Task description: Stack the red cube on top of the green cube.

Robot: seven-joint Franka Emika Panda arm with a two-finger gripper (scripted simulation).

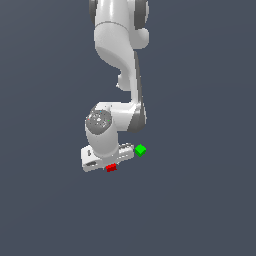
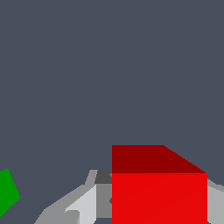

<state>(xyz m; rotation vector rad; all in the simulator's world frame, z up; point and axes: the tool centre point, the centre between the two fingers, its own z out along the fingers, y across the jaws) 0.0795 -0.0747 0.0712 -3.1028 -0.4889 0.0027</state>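
In the exterior view my white gripper [image 1: 110,165] points down, with the red cube [image 1: 111,168] showing just below the hand's edge. The green cube [image 1: 140,150] lies on the floor a short way off toward the exterior view's right, apart from the hand. In the wrist view the red cube [image 2: 159,192] fills the space between my two grey fingers [image 2: 85,205], which touch its two sides with no gap. The gripper is shut on it. The green cube [image 2: 6,192] shows only as a corner at the wrist picture's edge.
The floor [image 1: 200,200] is a plain dark grey-blue surface with no other objects on it. The arm's white links [image 1: 117,45] rise above the hand in the exterior view.
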